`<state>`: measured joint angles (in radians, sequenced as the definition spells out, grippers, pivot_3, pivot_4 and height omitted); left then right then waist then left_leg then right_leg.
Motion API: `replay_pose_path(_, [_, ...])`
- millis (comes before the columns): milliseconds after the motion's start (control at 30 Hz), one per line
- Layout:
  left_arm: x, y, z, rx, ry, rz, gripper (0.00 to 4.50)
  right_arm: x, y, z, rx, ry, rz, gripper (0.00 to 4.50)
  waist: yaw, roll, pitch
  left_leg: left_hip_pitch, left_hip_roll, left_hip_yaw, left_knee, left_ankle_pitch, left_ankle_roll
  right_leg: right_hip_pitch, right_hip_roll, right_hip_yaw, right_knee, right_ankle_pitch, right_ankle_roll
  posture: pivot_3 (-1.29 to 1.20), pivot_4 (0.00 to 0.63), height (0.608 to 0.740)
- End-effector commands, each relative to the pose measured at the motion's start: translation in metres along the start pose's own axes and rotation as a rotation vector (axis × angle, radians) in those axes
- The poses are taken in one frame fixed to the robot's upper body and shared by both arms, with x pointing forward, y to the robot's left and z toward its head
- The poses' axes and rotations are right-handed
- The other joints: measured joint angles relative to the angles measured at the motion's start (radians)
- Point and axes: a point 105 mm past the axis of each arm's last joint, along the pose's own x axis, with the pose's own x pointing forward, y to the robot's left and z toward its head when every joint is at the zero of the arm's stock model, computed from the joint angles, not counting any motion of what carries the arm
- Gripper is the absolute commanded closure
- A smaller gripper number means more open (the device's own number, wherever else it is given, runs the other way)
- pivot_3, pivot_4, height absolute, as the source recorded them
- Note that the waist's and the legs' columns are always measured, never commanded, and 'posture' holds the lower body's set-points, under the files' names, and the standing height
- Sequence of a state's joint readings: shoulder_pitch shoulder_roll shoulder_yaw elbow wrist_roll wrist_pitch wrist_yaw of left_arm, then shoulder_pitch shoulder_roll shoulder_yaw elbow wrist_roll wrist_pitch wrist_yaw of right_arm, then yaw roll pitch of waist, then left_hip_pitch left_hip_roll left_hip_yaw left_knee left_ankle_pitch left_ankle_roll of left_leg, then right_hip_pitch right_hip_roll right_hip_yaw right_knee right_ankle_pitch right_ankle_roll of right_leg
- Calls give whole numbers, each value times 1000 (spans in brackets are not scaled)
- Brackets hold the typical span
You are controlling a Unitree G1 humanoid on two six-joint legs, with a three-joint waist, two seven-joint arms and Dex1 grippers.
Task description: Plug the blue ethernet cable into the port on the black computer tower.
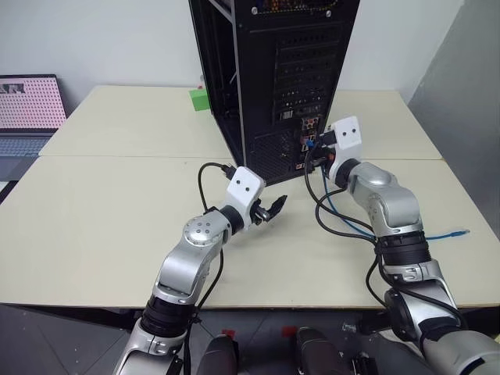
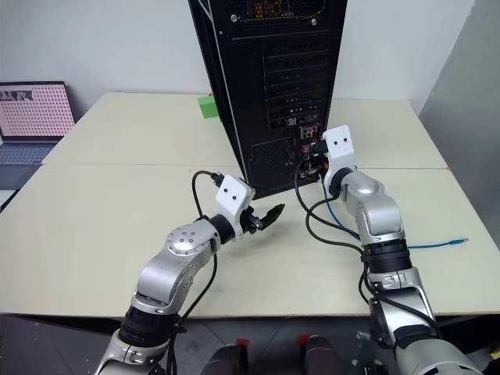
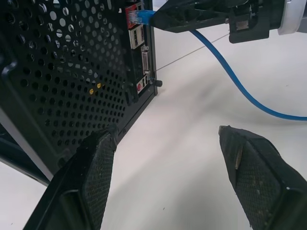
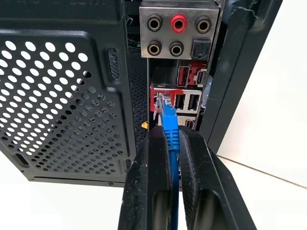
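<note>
Blue ethernet cable (image 4: 169,125) at the port (image 4: 160,101), not yet seated.

Pinched near its plug between the clenched fingers of the right gripper (image 4: 172,143), plug tip right at the red-framed socket on the rear panel of the black computer tower (image 1: 301,70); whether touching or slightly in, cannot tell. Rest of the cord trailing back across the table (image 1: 109,211), far end lying loose by the table's right edge. Left gripper (image 1: 272,209) released, fingers spread, holding nothing, low beside the tower's base. Judged nearly done: aligned and presented, final push into the socket and release remaining.
</note>
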<state>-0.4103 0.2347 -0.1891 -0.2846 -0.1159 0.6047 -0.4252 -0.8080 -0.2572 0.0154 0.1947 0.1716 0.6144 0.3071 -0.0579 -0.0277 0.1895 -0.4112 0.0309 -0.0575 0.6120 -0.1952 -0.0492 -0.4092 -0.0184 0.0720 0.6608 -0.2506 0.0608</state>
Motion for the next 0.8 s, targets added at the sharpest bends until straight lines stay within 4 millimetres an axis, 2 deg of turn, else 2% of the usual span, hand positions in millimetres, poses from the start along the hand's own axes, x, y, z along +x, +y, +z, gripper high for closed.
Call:
replay_pose_path(33, [-2,-3,16,27,-62,-6,939,1,1,22,-34,-64,5,4500,0,0,0,0,0,0,0,0,0,0,0,0,0,0,0,0,150,740])
replay_pose_path(433, [1,-4,19,17,-70,-3,939,2,2,46,22,-93,18,4500,-3,0,0,0,0,0,0,0,0,-1,0,0,0,0,0,0,150,740])
replay_pose_path(800, [2,-5,19,12,-72,-2,939,8,-1,51,24,-98,12,4500,-13,0,0,0,0,0,0,0,0,-1,0,1,1,0,0,0,150,740])
